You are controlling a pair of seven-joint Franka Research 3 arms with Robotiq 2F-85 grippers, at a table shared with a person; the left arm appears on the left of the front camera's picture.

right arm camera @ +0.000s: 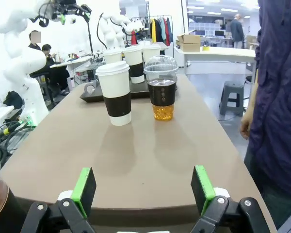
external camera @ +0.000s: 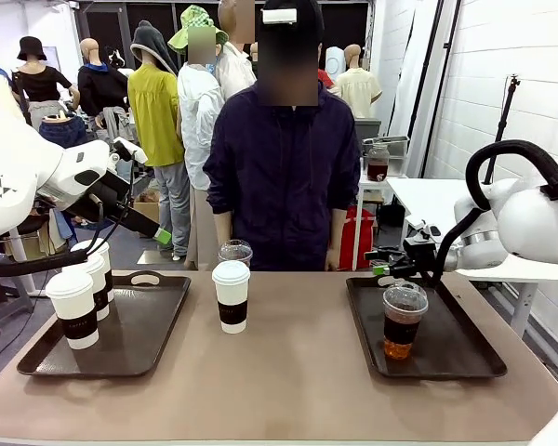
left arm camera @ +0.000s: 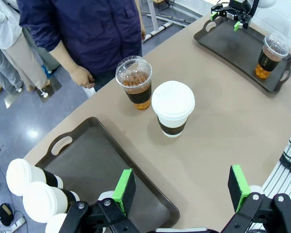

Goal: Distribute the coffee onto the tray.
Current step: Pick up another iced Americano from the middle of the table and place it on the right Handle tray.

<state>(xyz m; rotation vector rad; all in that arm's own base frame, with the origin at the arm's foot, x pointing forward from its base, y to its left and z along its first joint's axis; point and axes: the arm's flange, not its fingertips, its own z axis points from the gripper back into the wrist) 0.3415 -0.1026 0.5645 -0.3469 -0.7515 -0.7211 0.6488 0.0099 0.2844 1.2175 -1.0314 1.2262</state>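
Around the lone white cup at mid-table, taken as the reference for every position below, the layout is as follows. The table carries the left tray to the robot's left of the reference and the right tray to its right, each well apart from it. The left gripper hangs above and to the left of the reference, jaws spread and empty, looking obliquely forward and down. In the left wrist view the reference stands ahead of the fingers, roughly on the line midway between them. The right gripper sits to the right of the reference, over the far edge of the right tray, jaws likewise spread and empty. Its fingers lie level with the tabletop and aim along it toward the reference, which is well apart. Three sleeved cups stand to the left of the reference on the left tray, and one clear cup stands to the right on the right tray. A dome-lidded cup stands just behind the reference, on the person's side, with a narrow gap between them. Both untrayed cups are upright, long axis vertical. The left gripper is judged the nearer, but a descent from its present attitude would meet the lid. A sideways approach at sleeve height appears necessary.
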